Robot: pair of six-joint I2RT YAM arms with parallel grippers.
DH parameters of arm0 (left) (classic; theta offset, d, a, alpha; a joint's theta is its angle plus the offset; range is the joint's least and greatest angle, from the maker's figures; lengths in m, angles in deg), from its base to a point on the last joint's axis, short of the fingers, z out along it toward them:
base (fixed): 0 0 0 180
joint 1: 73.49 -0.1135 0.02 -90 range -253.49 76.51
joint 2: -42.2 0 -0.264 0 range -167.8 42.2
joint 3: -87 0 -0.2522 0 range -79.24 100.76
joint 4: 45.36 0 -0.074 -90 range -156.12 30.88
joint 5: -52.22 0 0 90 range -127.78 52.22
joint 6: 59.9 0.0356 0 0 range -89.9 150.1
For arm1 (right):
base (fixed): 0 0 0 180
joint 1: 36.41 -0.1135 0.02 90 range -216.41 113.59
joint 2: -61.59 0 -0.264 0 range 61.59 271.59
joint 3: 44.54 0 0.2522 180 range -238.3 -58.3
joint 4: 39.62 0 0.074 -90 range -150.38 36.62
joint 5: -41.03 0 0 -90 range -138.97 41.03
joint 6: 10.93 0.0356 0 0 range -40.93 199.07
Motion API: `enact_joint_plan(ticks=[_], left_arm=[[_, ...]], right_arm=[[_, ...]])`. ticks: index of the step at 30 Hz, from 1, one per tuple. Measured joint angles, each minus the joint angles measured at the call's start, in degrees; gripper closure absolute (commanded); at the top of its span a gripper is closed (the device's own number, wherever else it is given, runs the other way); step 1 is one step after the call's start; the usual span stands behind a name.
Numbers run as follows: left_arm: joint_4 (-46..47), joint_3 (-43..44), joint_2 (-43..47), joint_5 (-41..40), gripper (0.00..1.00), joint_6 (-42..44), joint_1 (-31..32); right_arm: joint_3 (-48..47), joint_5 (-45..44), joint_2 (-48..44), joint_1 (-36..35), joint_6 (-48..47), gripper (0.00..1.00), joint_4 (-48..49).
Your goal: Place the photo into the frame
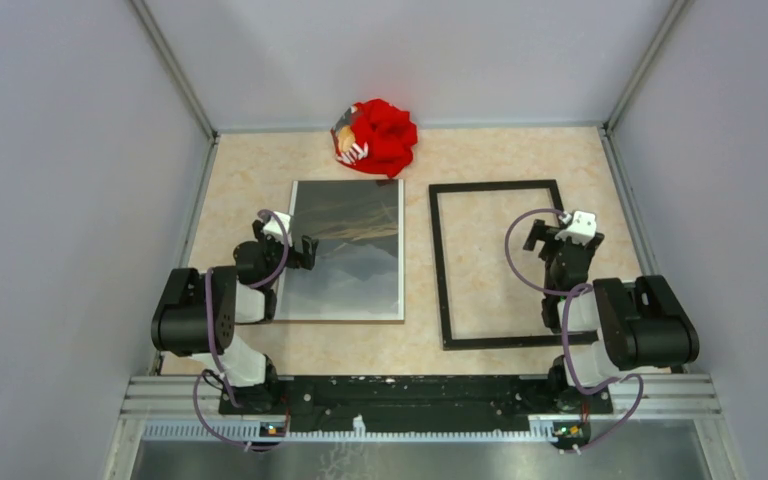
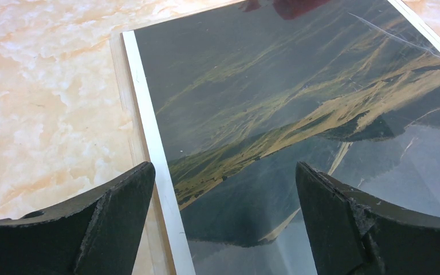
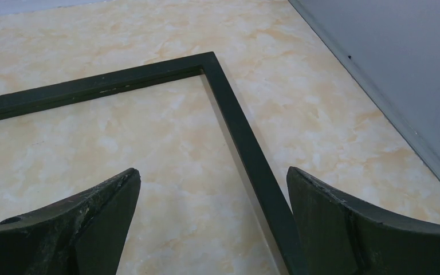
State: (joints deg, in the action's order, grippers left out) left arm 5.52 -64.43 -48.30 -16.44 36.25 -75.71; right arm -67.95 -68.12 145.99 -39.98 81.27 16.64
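Observation:
The photo (image 1: 350, 250), a dark misty mountain print with golden streaks and a thin white edge, lies flat on the table's left half. The left wrist view shows the photo (image 2: 298, 97) filling most of the picture. My left gripper (image 1: 285, 242) hovers open over its left edge, one finger on each side of the white border, nothing held. The frame (image 1: 495, 265), thin and black, lies flat to the right of the photo; its far right corner (image 3: 209, 60) shows in the right wrist view. My right gripper (image 1: 552, 238) hangs open above the frame's right rail.
A red cloth bundle (image 1: 380, 135) sits at the back of the table, just beyond the photo's far edge. Grey walls (image 1: 80, 150) enclose the marble-patterned table (image 1: 250, 160) on the left, right and back. A metal rail (image 1: 420, 395) with both arm bases runs along the near edge.

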Motion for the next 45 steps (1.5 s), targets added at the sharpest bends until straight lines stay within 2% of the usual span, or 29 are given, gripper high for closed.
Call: enact_joint_plan(ticks=[9, 13, 15, 16, 18, 22, 25, 27, 33, 36, 40, 45], left_arm=[[0.0, 0.0, 0.0, 0.0, 0.01, 0.0, 0.0], [-2.0, 0.7, 0.5, -0.9, 0.01, -0.3, 0.0], [-8.7, 4.6, 1.7, -1.6, 0.01, -0.8, -0.3], [-14.1, 8.5, 2.2, -1.8, 0.01, -1.0, -0.5], [-23.6, 17.3, 2.5, -1.8, 0.01, -0.6, -1.0], [-39.8, 31.5, 2.5, -1.5, 0.01, 1.5, -1.5], [-50.9, 38.6, 2.3, -1.5, 0.01, 2.6, -1.5], [-57.2, 41.6, 1.8, -1.4, 0.01, 2.8, -1.8], [-72.2, 45.7, -0.3, 2.7, 0.01, 3.2, -2.6], [-78.5, 48.4, -1.9, 4.5, 0.01, 4.2, -2.7], [-83.5, 49.9, -2.1, 5.9, 0.01, 5.6, -2.7], [-87.9, 50.6, -2.1, 6.2, 0.01, 7.0, -2.7]], right_arm=[[0.0, 0.0, 0.0, 0.0, 0.0, 0.01, -0.4], [0.0, -2.3, -1.7, -2.1, -0.7, 0.01, -2.7], [-1.0, -3.9, -5.1, -4.5, -1.8, 0.01, -8.0], [-3.7, -4.4, -8.6, -5.9, -1.6, 0.01, -15.2], [-7.6, -5.1, -11.6, -6.6, -0.1, 0.01, -21.6], [-17.9, -4.7, -16.1, -5.9, 8.8, 0.01, -35.5], [-23.7, -2.1, -15.1, -6.2, 14.7, 0.01, -44.1], [-27.2, -0.6, -12.9, -8.3, 17.0, 0.01, -50.5], [-29.5, 5.6, -9.3, -18.2, 19.4, 0.01, -60.7], [-34.9, 6.0, -4.4, -21.0, 20.4, 0.06, -67.4], [-42.3, 3.4, 3.2, -27.3, 20.5, 0.12, -72.8], [-46.7, 1.9, 9.2, -34.0, 21.1, 0.20, -77.5]])
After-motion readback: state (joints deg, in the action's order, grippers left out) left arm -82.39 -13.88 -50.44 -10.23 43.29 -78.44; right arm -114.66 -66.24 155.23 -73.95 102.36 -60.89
